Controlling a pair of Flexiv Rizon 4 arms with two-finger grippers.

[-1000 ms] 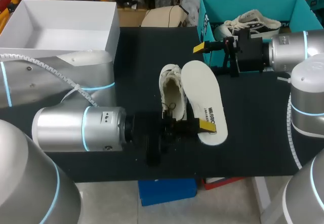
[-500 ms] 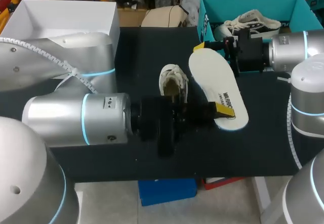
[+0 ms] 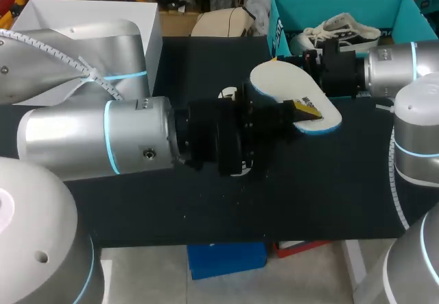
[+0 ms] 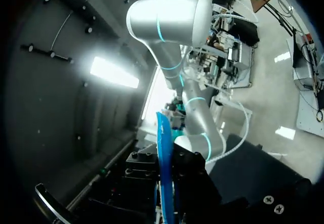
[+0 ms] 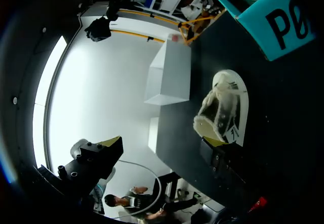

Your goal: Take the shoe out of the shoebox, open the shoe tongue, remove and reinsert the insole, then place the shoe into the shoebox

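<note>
My left gripper [image 3: 300, 109] is shut on the heel end of a white insole [image 3: 278, 84] with a blue rim, held above the black table [image 3: 329, 187]. In the left wrist view the insole [image 4: 164, 153] stands edge-on between the fingers. The white shoe [image 3: 228, 94] lies on the table, mostly hidden behind my left gripper; the right wrist view shows the shoe [image 5: 223, 102] with its mouth open. My right gripper [image 3: 291, 61] is open, just beyond the insole's toe end; both fingers show in its own view, holding nothing.
A teal shoebox [image 3: 285, 9] stands at the back right with another shoe [image 3: 343, 29] inside. An open white box [image 3: 147, 22] stands at the back left. My left arm [image 3: 103, 139] spans the table's left half.
My left gripper has lifted the insole from beside the shoe and turned it a little. The left arm now covers most of the shoe. The right arm has not moved.
</note>
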